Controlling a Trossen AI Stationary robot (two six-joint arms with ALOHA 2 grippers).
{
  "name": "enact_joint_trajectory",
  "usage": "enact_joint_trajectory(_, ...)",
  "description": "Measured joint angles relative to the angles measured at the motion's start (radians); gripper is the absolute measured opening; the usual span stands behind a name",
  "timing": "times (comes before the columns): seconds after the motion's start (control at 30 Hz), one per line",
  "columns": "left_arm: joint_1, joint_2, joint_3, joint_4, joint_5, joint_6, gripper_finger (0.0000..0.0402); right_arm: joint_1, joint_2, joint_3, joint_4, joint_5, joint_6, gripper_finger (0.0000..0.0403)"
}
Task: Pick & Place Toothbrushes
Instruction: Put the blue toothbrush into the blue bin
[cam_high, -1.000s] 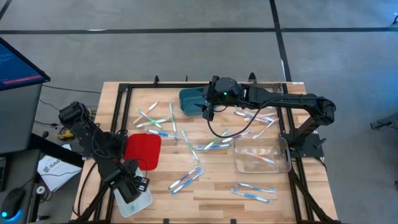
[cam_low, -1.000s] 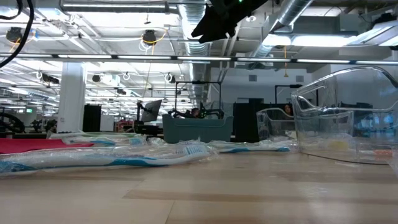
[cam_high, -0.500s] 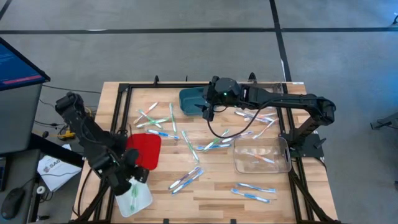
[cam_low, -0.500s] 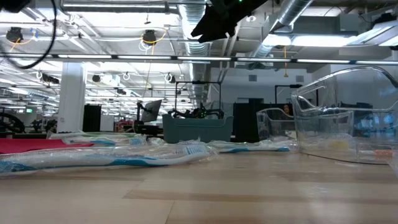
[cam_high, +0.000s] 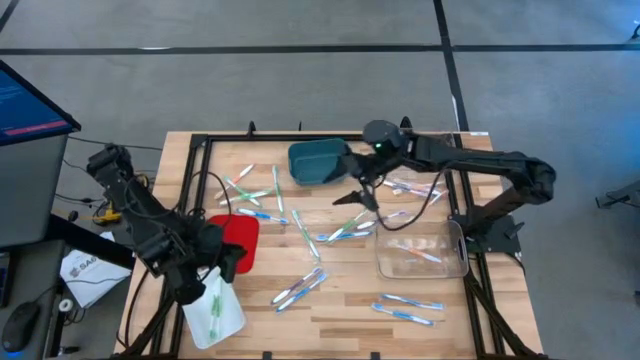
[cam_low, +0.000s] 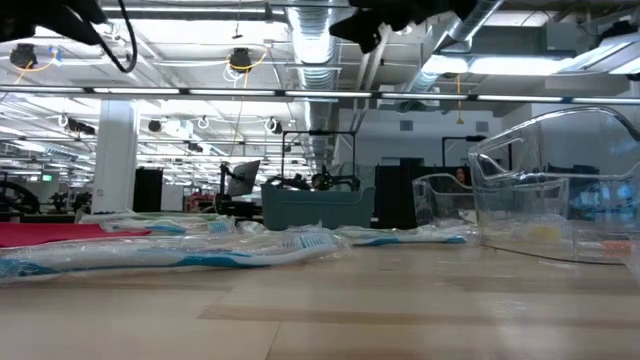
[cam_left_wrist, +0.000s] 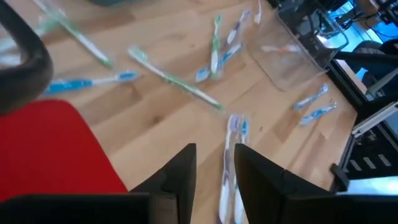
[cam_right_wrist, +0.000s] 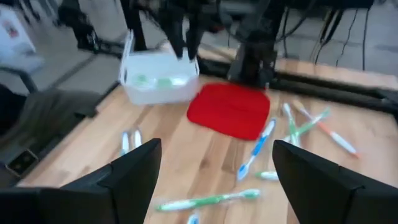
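Many toothbrushes lie flat on the wooden table: green and blue ones (cam_high: 340, 232) in the middle, a pair (cam_high: 300, 289) nearer the front, also the pair (cam_left_wrist: 231, 168) in the left wrist view. A green toothbrush (cam_high: 213, 305) lies inside the white container (cam_high: 228, 322) at the near left. My left gripper (cam_high: 230, 262) hangs open and empty between that container and the red tray (cam_high: 235, 232); its fingers (cam_left_wrist: 186, 171) stand a little apart. My right gripper (cam_high: 360, 197) hovers wide open and empty above the table's middle, near the teal bin (cam_high: 318, 160).
A clear container (cam_high: 420, 250) with an orange toothbrush stands at the right. More toothbrushes lie at the far left (cam_high: 248, 190), far right (cam_high: 412, 187) and near right (cam_high: 410, 310). A black frame (cam_high: 190, 170) runs round the table. Bare wood shows along the near edge.
My left gripper has risen from over the white container and gone toward the red tray, turning as it went; a green toothbrush now shows lying in the container. My right gripper has left the teal bin's near side and swung toward the table's middle and right.
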Motion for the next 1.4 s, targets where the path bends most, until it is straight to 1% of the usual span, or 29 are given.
enact_joint_trajectory(0.07, 0.018, 0.001, 0.000, -0.001, -0.001, 0.035, 0.0104, -0.020, -0.047, -0.064, 0.058, -0.023, 0.034, 0.0302)
enact_joint_trajectory(0.17, 0.052, 0.000, 0.000, 0.000, -0.002, 0.092, 0.0104, -0.033, -0.131, -0.159, 0.158, -0.026, 0.085, 0.0302)
enact_joint_trajectory(0.3, 0.124, -0.006, 0.000, 0.000, 0.001, 0.184, 0.0104, -0.017, -0.238, -0.258, 0.234, -0.026, 0.131, 0.0302)
enact_joint_trajectory(0.37, 0.177, -0.011, 0.000, 0.000, 0.025, 0.239, 0.0103, 0.002, -0.288, -0.297, 0.254, -0.025, 0.142, 0.0302)
enact_joint_trajectory(0.43, 0.236, -0.016, 0.000, 0.000, 0.079, 0.300, 0.0103, 0.026, -0.331, -0.326, 0.258, -0.010, 0.155, 0.0302)
enact_joint_trajectory(0.53, 0.330, -0.016, 0.000, 0.006, 0.177, 0.398, 0.0103, 0.074, -0.384, -0.365, 0.268, 0.068, 0.181, 0.0302)
enact_joint_trajectory(0.63, 0.397, -0.016, 0.000, 0.038, 0.202, 0.528, 0.0103, 0.125, -0.423, -0.388, 0.263, 0.159, 0.212, 0.0302)
enact_joint_trajectory(0.73, 0.455, -0.016, 0.000, 0.118, 0.218, 0.673, 0.0103, 0.178, -0.448, -0.409, 0.260, 0.235, 0.241, 0.0302)
enact_joint_trajectory(0.87, 0.527, -0.016, 0.000, 0.242, 0.293, 0.876, 0.0103, 0.245, -0.474, -0.428, 0.257, 0.334, 0.285, 0.0302)
enact_joint_trajectory(1.0, 0.592, -0.016, 0.000, 0.342, 0.364, 1.030, 0.0103, 0.314, -0.490, -0.440, 0.240, 0.426, 0.327, 0.0302)
enact_joint_trajectory(1.17, 0.652, -0.013, 0.000, 0.405, 0.450, 1.170, 0.0103, 0.409, -0.493, -0.440, 0.214, 0.552, 0.365, 0.0302)
enact_joint_trajectory(1.33, 0.691, 0.007, 0.001, 0.447, 0.532, 1.247, 0.0103, 0.507, -0.496, -0.440, 0.214, 0.659, 0.374, 0.0302)
enact_joint_trajectory(1.4, 0.692, 0.015, 0.000, 0.454, 0.548, 1.279, 0.0103, 0.544, -0.503, -0.440, 0.213, 0.699, 0.384, 0.0302)
